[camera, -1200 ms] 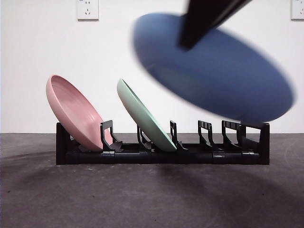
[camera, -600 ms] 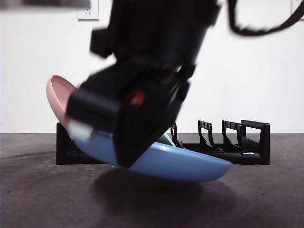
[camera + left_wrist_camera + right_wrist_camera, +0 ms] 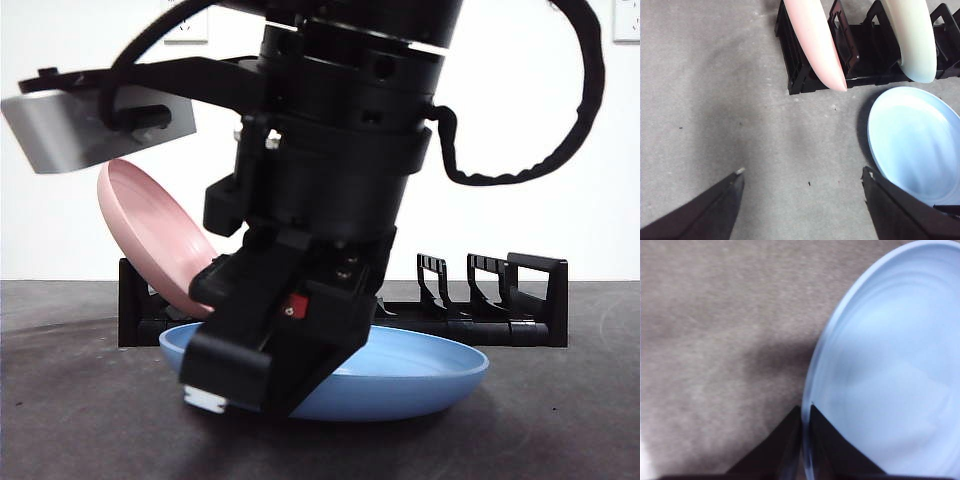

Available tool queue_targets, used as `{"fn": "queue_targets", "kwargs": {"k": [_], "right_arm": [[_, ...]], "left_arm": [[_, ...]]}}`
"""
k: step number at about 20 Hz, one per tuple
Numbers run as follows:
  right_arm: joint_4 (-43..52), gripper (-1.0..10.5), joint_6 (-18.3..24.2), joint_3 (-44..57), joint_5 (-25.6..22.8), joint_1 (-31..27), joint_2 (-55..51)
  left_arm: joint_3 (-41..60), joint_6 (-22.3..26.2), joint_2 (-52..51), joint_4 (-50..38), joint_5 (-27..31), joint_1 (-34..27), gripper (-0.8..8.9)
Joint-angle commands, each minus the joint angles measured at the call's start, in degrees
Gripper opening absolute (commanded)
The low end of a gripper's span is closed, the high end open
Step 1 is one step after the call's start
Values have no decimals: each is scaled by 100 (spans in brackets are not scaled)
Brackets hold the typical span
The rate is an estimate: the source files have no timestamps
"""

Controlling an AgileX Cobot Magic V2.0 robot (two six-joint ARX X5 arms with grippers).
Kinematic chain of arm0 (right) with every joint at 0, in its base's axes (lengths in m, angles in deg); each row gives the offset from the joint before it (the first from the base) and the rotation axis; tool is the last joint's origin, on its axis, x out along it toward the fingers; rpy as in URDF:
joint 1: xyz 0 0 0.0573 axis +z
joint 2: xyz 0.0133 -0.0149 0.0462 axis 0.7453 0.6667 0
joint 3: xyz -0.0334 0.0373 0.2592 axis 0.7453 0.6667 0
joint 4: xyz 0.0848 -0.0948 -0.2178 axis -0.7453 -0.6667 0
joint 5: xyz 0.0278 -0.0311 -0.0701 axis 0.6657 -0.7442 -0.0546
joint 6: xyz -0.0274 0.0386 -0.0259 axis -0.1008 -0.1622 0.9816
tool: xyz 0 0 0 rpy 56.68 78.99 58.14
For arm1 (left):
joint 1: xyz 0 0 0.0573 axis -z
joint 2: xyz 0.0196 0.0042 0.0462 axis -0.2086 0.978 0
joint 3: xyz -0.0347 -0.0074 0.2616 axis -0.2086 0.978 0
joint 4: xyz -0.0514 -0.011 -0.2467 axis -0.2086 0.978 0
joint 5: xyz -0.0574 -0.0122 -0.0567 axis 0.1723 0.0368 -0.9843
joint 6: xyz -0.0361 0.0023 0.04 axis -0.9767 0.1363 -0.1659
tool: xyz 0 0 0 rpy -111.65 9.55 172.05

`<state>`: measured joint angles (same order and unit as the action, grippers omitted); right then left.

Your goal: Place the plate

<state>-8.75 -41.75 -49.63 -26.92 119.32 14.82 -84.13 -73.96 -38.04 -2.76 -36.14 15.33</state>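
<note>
A light blue plate (image 3: 425, 372) lies flat on the dark table just in front of the black rack (image 3: 490, 322). My right gripper (image 3: 250, 385) comes down from above, big and dark, and is shut on the plate's near-left rim. In the right wrist view the right gripper (image 3: 804, 437) pinches the edge of the blue plate (image 3: 890, 365). My left gripper (image 3: 802, 172) hangs open above bare table, beside the blue plate (image 3: 915, 140), holding nothing.
A pink plate (image 3: 150, 235) leans in the rack's left slot. The left wrist view shows the pink plate (image 3: 815, 40) and a pale green plate (image 3: 912, 35) standing in the rack (image 3: 865, 55). Slots at the rack's right end hold nothing.
The blue plate came down from high on the right, tilted, and now rests flat on the table before the rack. The right arm descended with it and fills the front view.
</note>
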Motion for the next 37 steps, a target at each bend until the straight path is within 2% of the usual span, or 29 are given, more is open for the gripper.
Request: {"fn": "queue_targets", "kwargs": {"k": [1, 3, 5, 7, 9, 10, 13, 16, 19, 22, 23, 24, 27, 29, 31, 37], "right_arm": [[50, 115, 20, -70, 136, 74, 127], [-11, 239, -48, -70, 133, 74, 127], [-177, 251, -225, -87, 153, 96, 122], [-638, 252, -398, -262, 540, 118, 42], [-894, 252, -533, -507, 1182, 127, -232], [-815, 252, -518, -577, 1333, 127, -470], [-70, 251, -295, -588, 1248, -107, -1362], [317, 251, 44, -588, 1016, -835, -2039], [173, 251, 153, -588, 1034, -2028, -2393], [-133, 251, 109, -588, 1093, -3338, -2430], [-223, 251, 109, -588, 1097, -3716, -2430], [-267, 251, 105, -588, 1095, -4068, -2430], [-345, 251, -26, -588, 1099, -5056, -2437], [-522, 251, -26, -588, 1102, -5453, -2437], [-710, 251, -140, -588, 1102, -5648, -2437], [-769, 251, -223, -588, 1338, -5707, -2437]], "left_arm": [[-129, 17, 31, -33, -15, 11, 378], [-129, 17, 31, -33, -15, 11, 378], [-129, 17, 31, -31, -15, 11, 379], [-129, 15, 31, -31, -15, 11, 379], [-129, 15, 31, -33, -15, 11, 378], [-129, 15, 31, -33, -15, 11, 378], [-129, 13, 31, -33, -15, 11, 378], [-129, -17, 24, -33, -15, 11, 378], [-129, -258, 24, -236, -15, 11, 371], [-149, -837, 33, -933, -13, 11, 360], [-225, -1067, 68, -1038, 9, 11, 304], [-372, -1145, 168, -1043, 15, 13, 273], [-1130, -1165, 817, -1012, 17, 44, 317], [-1832, -1152, 1451, -802, 125, 131, 363], [-2693, -1137, 2208, -232, 625, 280, 362], [-4642, -1054, 4256, 1043, 1305, 852, 308]]}}
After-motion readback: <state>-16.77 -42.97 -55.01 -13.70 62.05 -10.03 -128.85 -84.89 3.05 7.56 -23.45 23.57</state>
